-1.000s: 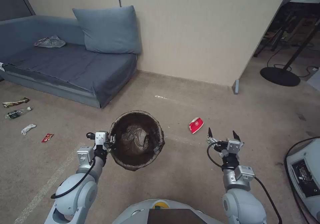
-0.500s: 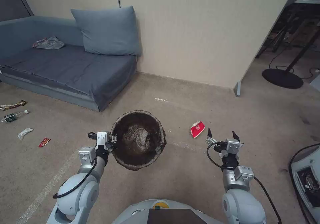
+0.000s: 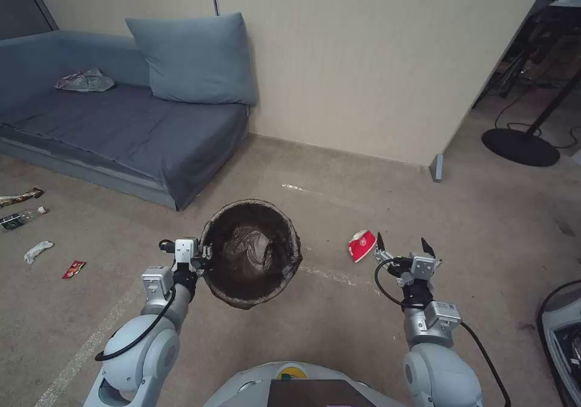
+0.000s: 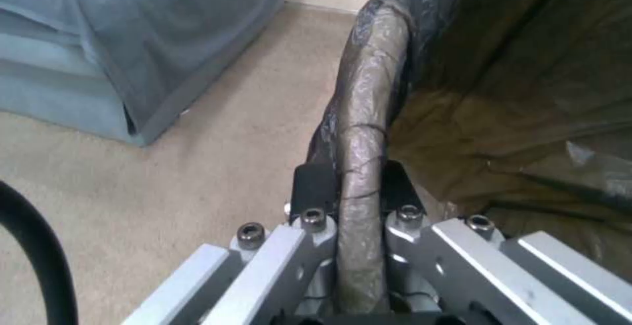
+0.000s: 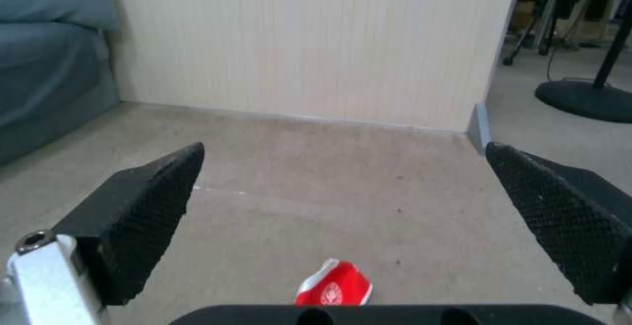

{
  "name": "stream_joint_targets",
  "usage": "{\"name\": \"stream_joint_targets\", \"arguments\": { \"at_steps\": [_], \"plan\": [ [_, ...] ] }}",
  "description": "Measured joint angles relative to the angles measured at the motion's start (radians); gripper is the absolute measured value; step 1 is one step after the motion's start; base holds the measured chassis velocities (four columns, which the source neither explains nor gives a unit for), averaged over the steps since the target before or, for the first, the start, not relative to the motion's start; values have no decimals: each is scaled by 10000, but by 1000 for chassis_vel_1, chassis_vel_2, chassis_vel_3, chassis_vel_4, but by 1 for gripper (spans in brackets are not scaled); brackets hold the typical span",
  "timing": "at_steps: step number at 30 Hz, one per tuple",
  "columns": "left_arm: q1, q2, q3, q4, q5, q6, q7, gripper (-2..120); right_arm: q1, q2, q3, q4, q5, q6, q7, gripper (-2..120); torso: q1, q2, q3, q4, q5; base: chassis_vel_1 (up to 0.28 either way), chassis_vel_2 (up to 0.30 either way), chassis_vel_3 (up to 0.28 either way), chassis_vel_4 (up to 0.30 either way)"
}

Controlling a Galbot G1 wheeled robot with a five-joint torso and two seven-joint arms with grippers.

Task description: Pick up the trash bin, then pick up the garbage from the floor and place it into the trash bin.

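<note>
One trash bin (image 3: 251,252) hangs clamped at its rim in the left gripper (image 3: 203,254); right of it, the right gripper (image 3: 402,244) gapes wide, empty, near one red carton (image 3: 361,245).

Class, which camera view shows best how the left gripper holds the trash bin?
The left wrist view: the left gripper is shut on the bag-covered rim of the trash bin, one finger on each side. The head view shows the whole bin held at its left rim, but the grip itself only small. The right wrist view looks at floor beyond it.
</note>
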Motion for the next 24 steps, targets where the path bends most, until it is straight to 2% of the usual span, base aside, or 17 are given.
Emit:
{"name": "stream_joint_targets", "arguments": {
  "at_steps": [24],
  "plan": [
    [3, -19, -2, -5, -14, -118, 3, 2, -30, 0, -22, 31, -17, 2, 3, 100, 0, 0, 0, 0, 0, -76, 81, 78, -77]
  ]
}}
